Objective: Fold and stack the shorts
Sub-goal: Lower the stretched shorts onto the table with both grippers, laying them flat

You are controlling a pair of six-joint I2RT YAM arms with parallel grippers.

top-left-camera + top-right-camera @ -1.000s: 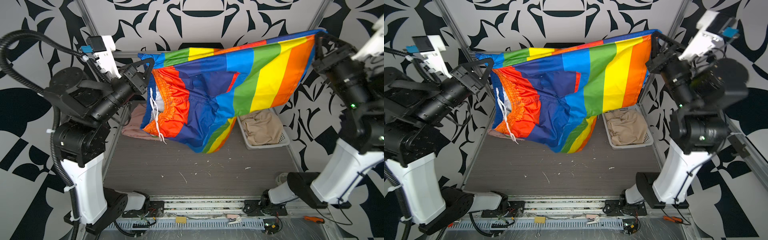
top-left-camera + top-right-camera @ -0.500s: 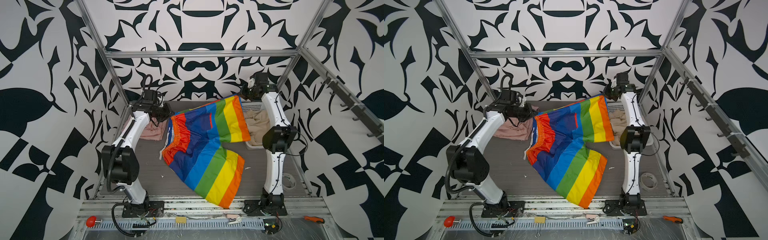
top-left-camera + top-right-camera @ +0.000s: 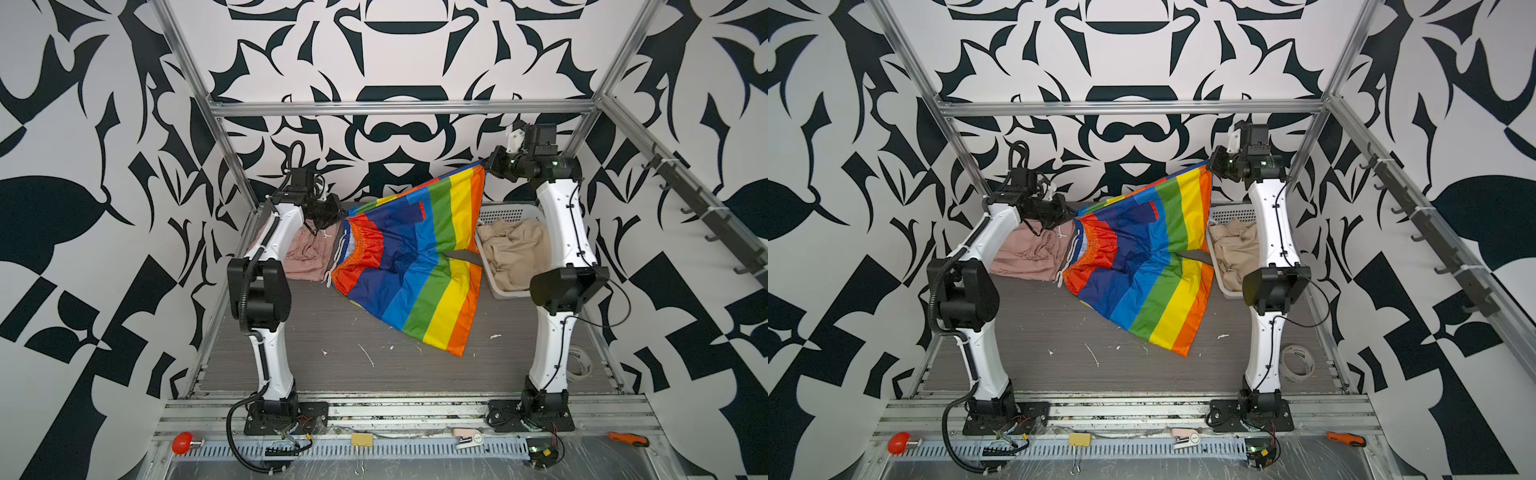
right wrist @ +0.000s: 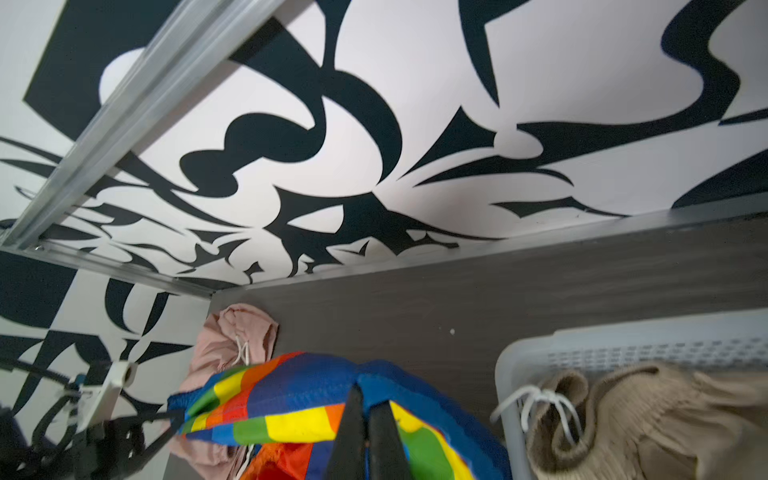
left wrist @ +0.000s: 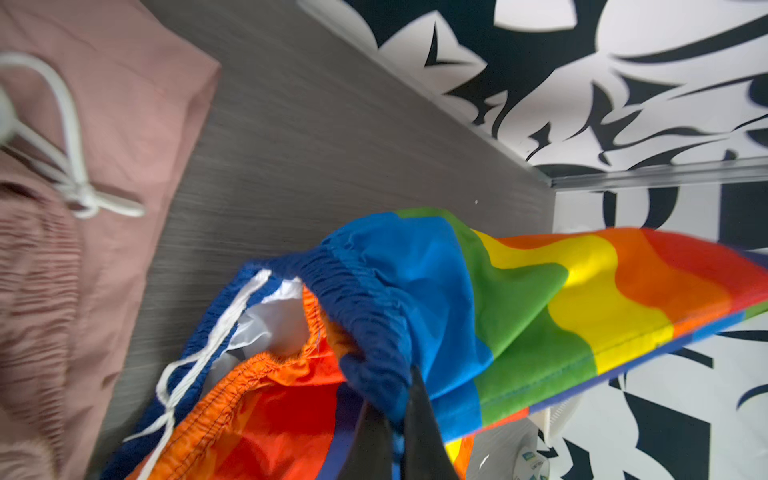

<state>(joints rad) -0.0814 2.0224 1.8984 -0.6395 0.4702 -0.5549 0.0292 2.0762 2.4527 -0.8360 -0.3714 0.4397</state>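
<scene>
The rainbow-striped shorts (image 3: 415,266) hang spread between the two arms in the middle of both top views. Their upper edge is lifted toward the back wall, and one leg drapes down until its orange hem lies on the table (image 3: 374,365).

The left tool (image 3: 337,216) is clamped shut on the gathered blue waistband, as the left wrist view shows, with the white drawstring dangling beside it. The right tool (image 3: 487,165), higher and at the upper right, is pinched shut on an edge of the same cloth. The right wrist view shows its dark fingers (image 4: 351,419) closed over the fabric.

The salmon-pink shorts (image 3: 305,255) lie on the table at the left, partly under the left arm. They look already set down as the base of a stack, though how neatly they are folded cannot be told. The beige shorts (image 3: 515,253) sit crumpled inside the white basket (image 3: 509,293) at the right, untouched.

By this judgement the task is roughly a third done. The rainbow pair has yet to be laid flat, folded and stacked, and the beige pair has not been started.
</scene>
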